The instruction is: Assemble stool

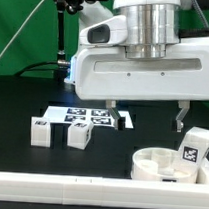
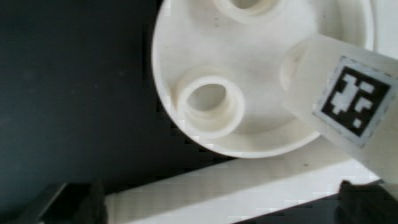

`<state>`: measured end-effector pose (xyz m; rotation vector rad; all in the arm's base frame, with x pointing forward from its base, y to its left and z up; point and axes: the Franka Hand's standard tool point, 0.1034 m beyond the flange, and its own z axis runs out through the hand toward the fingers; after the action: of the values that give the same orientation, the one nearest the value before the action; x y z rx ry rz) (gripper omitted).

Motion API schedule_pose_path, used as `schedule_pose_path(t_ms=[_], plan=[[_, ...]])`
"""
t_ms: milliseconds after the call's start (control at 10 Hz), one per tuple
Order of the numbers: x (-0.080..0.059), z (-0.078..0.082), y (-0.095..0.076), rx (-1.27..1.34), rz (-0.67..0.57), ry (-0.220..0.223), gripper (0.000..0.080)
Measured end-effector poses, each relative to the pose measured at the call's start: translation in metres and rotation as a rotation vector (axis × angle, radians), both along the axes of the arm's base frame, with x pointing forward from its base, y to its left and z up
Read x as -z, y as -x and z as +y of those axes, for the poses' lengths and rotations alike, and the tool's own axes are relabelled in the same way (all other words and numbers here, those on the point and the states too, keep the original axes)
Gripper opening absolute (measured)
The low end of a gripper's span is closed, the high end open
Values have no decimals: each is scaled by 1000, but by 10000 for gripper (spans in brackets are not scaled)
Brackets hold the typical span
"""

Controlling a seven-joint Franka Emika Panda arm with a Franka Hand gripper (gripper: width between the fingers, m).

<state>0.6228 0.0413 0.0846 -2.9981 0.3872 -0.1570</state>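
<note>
Exterior view: gripper (image 1: 145,117), fingers spread wide, holding nothing. Seat (image 1: 161,166) lies just below it, toward the exterior view's right. It is rigid white plastic, probably light and smooth, and the rim is the likeliest hold. A tagged leg (image 1: 195,148) standing on the seat beside one finger may obstruct. Loose leg (image 1: 41,131) and second leg (image 1: 81,134) lie well apart; marker board (image 1: 92,117) behind; white bar (image 1: 77,187) near the seat.

Seat (image 2: 267,60): white round disc, one open socket (image 2: 210,100) in full sight, lying on black table (image 2: 71,80). Leg (image 2: 356,95): tagged white block overlapping seat's rim. White bar (image 2: 231,192): just beside seat.
</note>
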Motion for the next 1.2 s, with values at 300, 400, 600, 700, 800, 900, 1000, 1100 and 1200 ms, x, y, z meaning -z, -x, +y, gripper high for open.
schedule_pose_path(t_ms=[300, 400, 600, 700, 800, 900, 1000, 1100, 1200], plan=[[11, -44, 20, 16, 36, 28, 648], [9, -66, 21, 40, 41, 35, 648], [14, -89, 32, -4, -14, 76, 648], [14, -88, 33, 7, -8, 73, 648], [14, -88, 33, 6, -8, 73, 648], [15, -88, 33, 6, -7, 73, 648], [17, -89, 35, 9, -4, 73, 648], [26, -92, 46, 23, 19, 73, 648], [35, -93, 61, 36, 26, 83, 648]])
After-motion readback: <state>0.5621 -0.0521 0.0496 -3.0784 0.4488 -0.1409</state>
